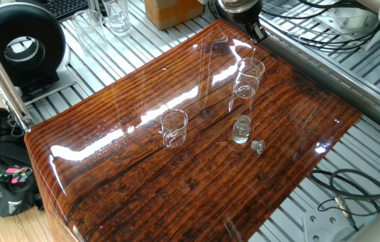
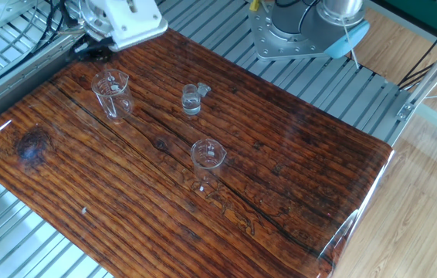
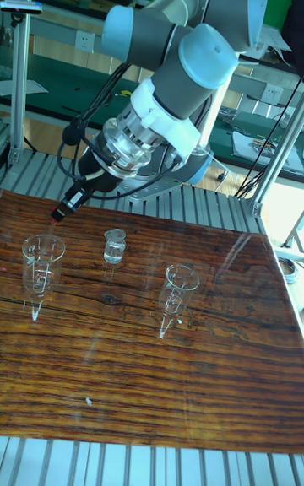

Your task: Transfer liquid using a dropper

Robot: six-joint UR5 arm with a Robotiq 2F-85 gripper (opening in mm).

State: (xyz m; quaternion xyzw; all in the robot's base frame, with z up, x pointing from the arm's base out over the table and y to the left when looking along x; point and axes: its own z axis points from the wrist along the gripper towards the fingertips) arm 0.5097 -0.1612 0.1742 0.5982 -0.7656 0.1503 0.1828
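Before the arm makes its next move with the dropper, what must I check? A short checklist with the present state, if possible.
1. Gripper shut on dropper at red bulb: ok.
2. Dropper tip above far glass rim: cannot tell, tube too faint.
3. Far glass upright: ok.
4. Near glass upright, standing apart: ok.
5. Small bottle open, stopper beside it: ok.
6. Liquid inside dropper: cannot tell.
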